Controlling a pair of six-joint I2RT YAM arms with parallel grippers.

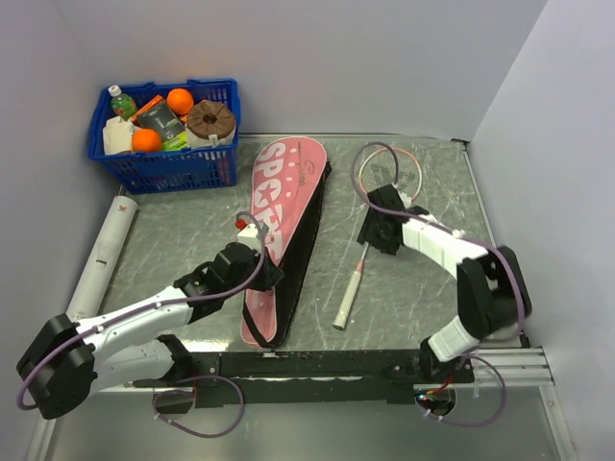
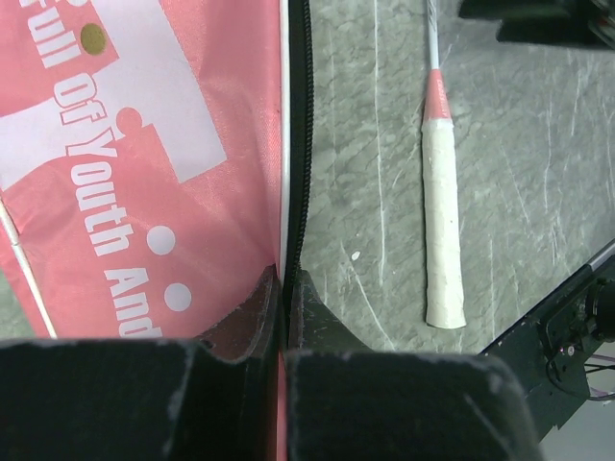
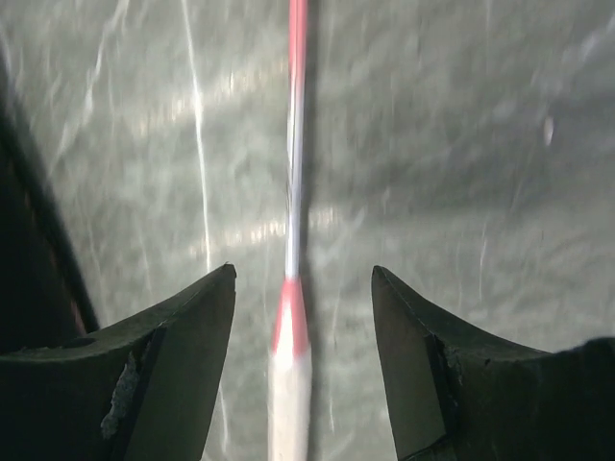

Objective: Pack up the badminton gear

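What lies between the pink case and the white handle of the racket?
Nothing: in the left wrist view, only bare table separates the pink case from the racket's white handle.

Soft even light, blurred right-wrist view

Pink, white-lettered case [image 1: 288,206]; white-handled racket [image 1: 348,301]; blue basket [image 1: 163,173]

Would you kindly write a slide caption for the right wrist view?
Open right gripper poised astride the thin pink-and-white racket shaft where it meets the white handle, over the grey table.
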